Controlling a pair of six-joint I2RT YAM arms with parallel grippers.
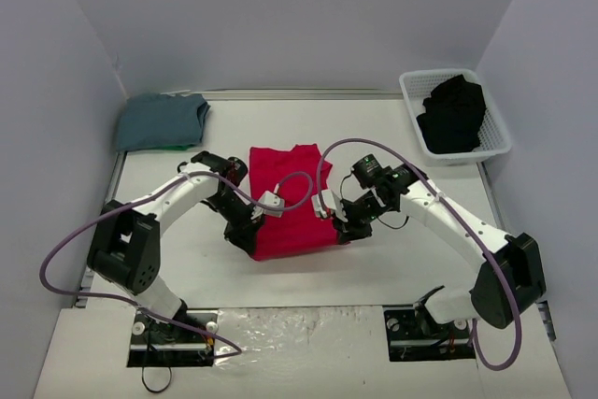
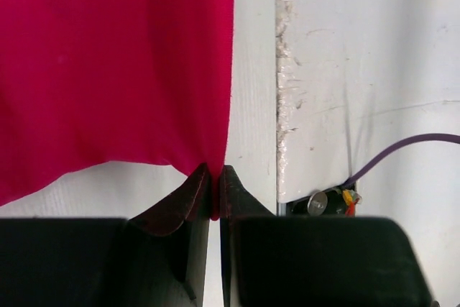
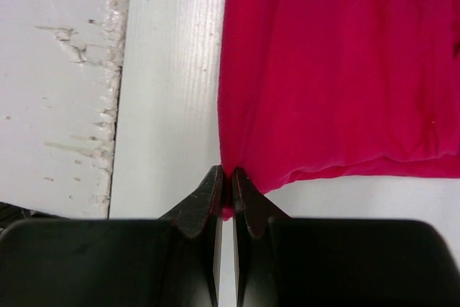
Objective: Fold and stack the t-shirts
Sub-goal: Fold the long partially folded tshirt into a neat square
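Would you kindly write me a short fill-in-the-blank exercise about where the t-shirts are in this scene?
1. The left gripper is shut on one near corner of the red t-shirt, and the right gripper is ____ on the other.
2. The black t-shirt lies inside the white slatted ____.
3. The folded blue-grey t-shirt sits at the far ____ corner of the table.
Missing words: shut; basket; left.

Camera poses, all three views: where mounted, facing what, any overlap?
Top external: above and behind the left arm and right arm, looking down on them and the table.
Left wrist: on the left gripper, looking past shut jaws at the red t-shirt's corner.
Right wrist: on the right gripper, same, opposite corner.
Shared: red t-shirt in all three.
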